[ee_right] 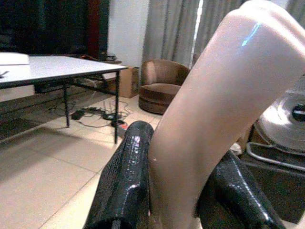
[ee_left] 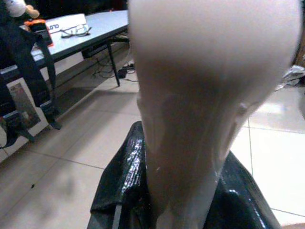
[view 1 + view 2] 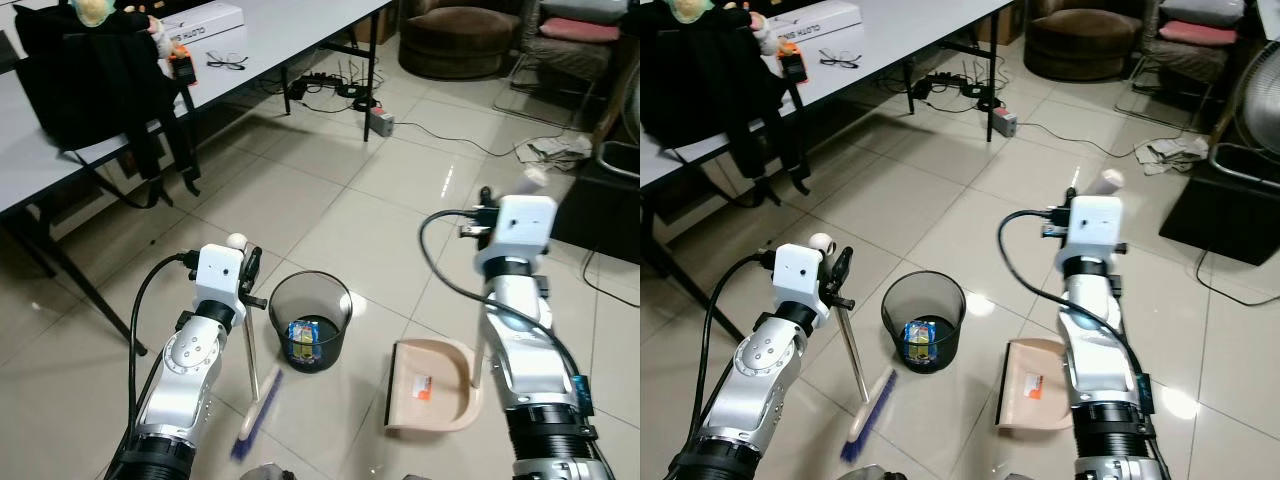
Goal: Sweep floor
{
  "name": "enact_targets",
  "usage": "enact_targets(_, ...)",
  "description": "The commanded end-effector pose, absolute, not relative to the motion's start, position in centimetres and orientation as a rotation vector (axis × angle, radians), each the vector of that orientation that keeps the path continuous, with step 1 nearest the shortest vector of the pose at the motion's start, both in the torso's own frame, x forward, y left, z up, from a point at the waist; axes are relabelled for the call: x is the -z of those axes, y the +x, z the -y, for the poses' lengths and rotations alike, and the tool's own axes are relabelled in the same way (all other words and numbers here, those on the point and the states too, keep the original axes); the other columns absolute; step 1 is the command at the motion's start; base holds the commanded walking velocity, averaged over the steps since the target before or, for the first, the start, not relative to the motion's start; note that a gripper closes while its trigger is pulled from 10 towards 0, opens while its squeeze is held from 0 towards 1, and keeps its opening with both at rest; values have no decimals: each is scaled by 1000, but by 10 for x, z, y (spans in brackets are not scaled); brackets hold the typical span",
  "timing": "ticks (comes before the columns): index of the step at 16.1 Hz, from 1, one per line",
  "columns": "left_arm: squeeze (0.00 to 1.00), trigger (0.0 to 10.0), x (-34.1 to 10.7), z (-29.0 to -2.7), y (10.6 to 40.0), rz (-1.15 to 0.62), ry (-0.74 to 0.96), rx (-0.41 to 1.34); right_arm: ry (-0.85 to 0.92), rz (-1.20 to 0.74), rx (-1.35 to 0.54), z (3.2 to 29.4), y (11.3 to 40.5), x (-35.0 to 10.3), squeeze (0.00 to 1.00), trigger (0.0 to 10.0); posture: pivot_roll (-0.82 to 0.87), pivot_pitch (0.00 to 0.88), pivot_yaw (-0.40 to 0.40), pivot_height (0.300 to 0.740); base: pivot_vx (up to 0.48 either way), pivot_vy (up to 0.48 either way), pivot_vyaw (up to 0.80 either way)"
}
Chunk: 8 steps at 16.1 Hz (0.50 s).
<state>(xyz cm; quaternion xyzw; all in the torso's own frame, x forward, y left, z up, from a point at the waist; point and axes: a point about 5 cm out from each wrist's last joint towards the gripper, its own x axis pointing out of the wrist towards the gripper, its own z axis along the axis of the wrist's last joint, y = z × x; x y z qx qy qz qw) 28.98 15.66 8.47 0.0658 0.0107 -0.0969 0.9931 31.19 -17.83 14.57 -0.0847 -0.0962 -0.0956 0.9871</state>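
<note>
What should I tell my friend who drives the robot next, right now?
Left gripper: shut on the broom handle, bristles on the floor left of the bin.
Right gripper: shut on the dustpan handle; pan rests on the floor right of the bin.
Done: a wrapper already lies in the bin; the pan is empty but for its orange sticker.
Left: probably sweep on.

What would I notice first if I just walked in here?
Probably the robot's two silver arms: the left gripper holds a broom upright, the right gripper the handle of a beige dustpan resting on the tiles. Between them stands a black wastebasket with a wrapper inside.
</note>
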Motion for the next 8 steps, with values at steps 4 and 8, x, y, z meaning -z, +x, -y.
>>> enact_targets(4,0,10000,-93,-159,292,3,159,199,-110,188,150,173,308,-142,0,10000,-62,4,48,740,0,0,0)
enact_targets(8,0,10000,-93,-157,291,2,162,204,-86,173,143,172,307,-139,0,10000,-61,8,48,740,0,0,0)
